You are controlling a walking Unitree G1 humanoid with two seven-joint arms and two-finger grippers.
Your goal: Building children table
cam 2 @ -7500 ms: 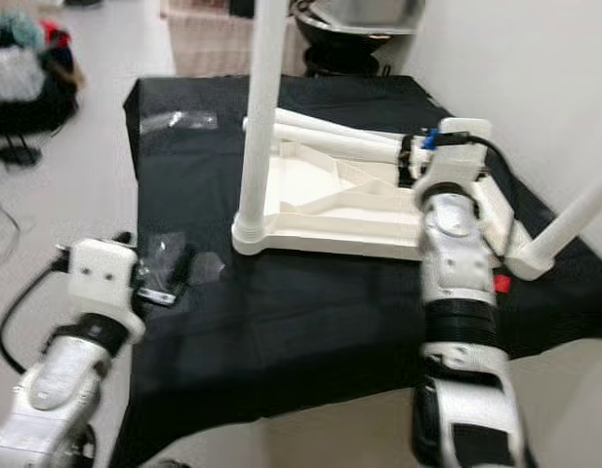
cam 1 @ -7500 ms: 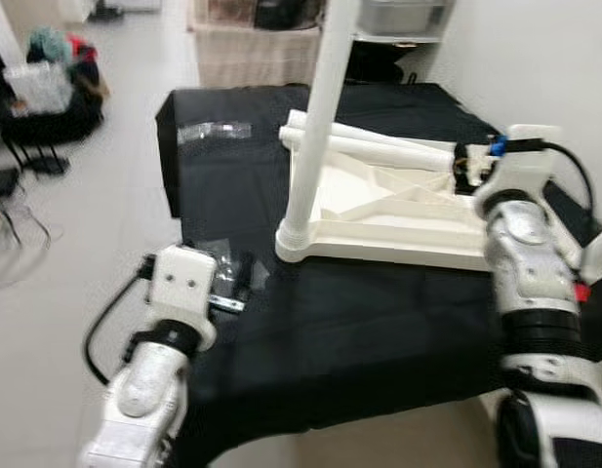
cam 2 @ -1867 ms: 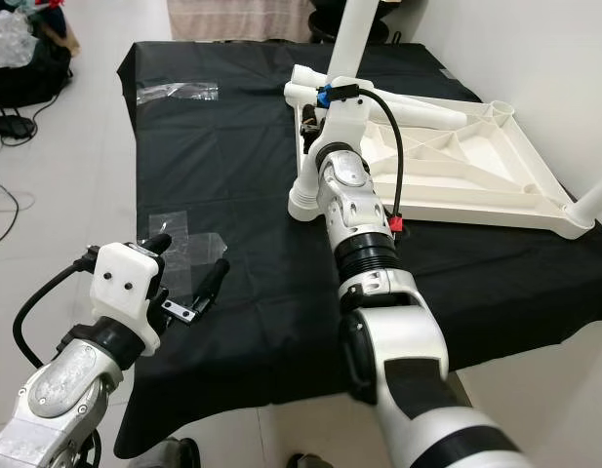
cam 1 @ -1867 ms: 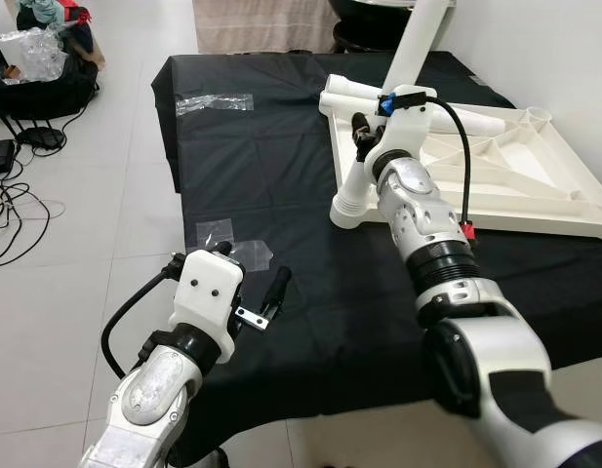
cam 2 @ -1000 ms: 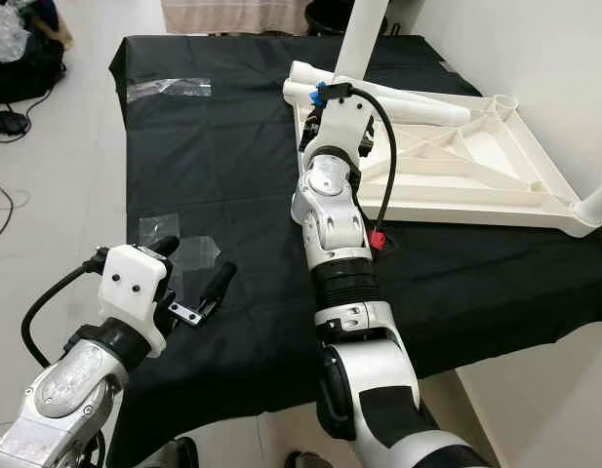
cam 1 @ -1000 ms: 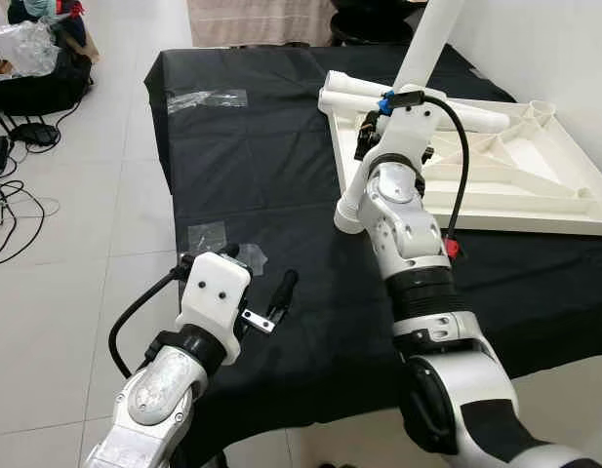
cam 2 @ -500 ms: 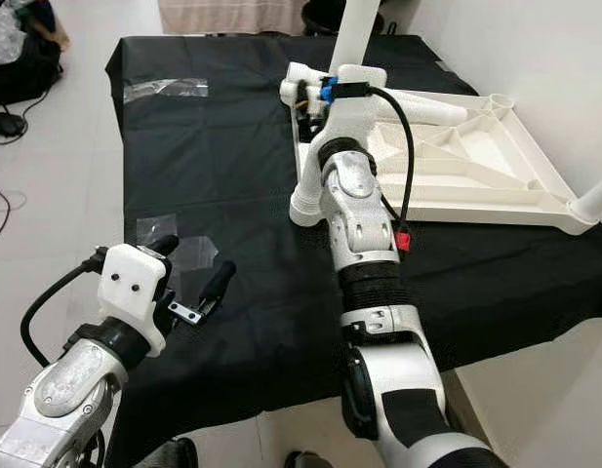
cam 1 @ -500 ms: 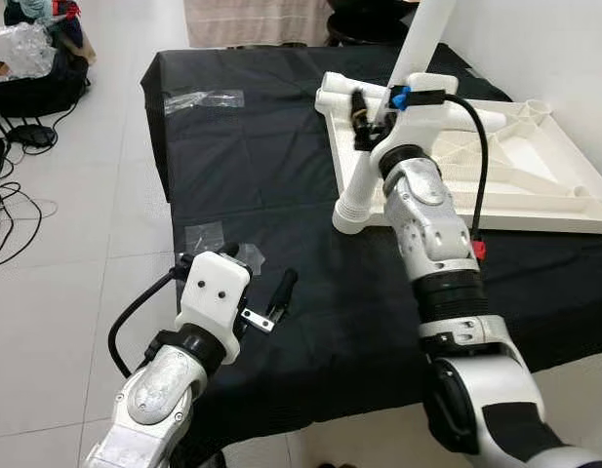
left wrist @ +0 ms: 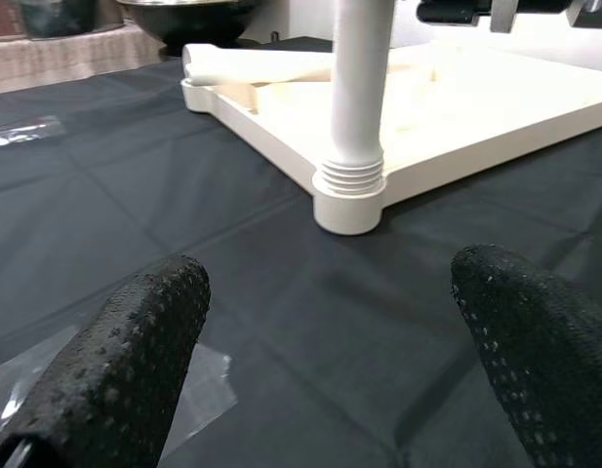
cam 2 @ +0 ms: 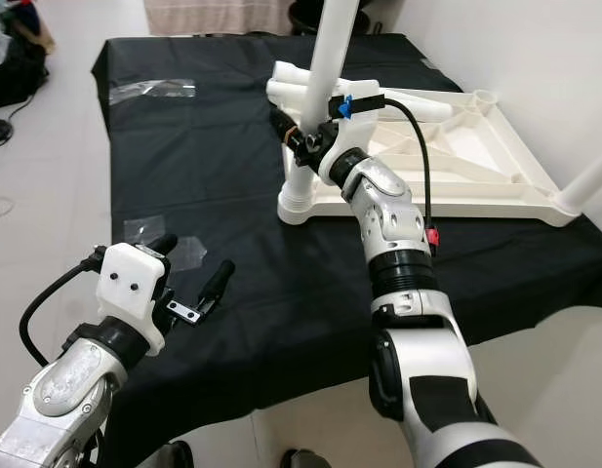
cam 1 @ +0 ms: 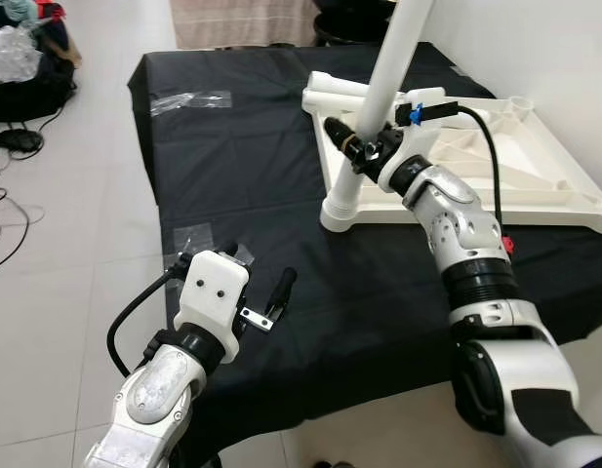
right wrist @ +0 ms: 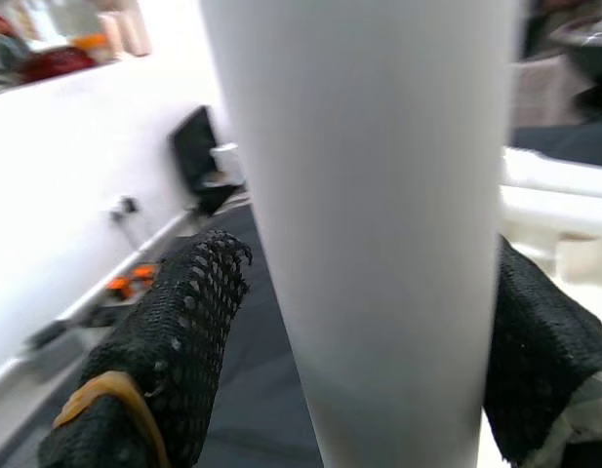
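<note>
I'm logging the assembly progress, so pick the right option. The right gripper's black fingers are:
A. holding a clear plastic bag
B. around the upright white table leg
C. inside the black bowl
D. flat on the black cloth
B: the right gripper has one black finger on each side of the upright white table leg, above its threaded corner socket.

Both arms are silver with black joint bands. White boxy wrist blocks, looping black cables, textured black fingers (left wrist: 125, 361).

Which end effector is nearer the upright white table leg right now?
Right. The right end effector straddles the upright leg; the left end effector hovers open over the black cloth, well short of it.
</note>
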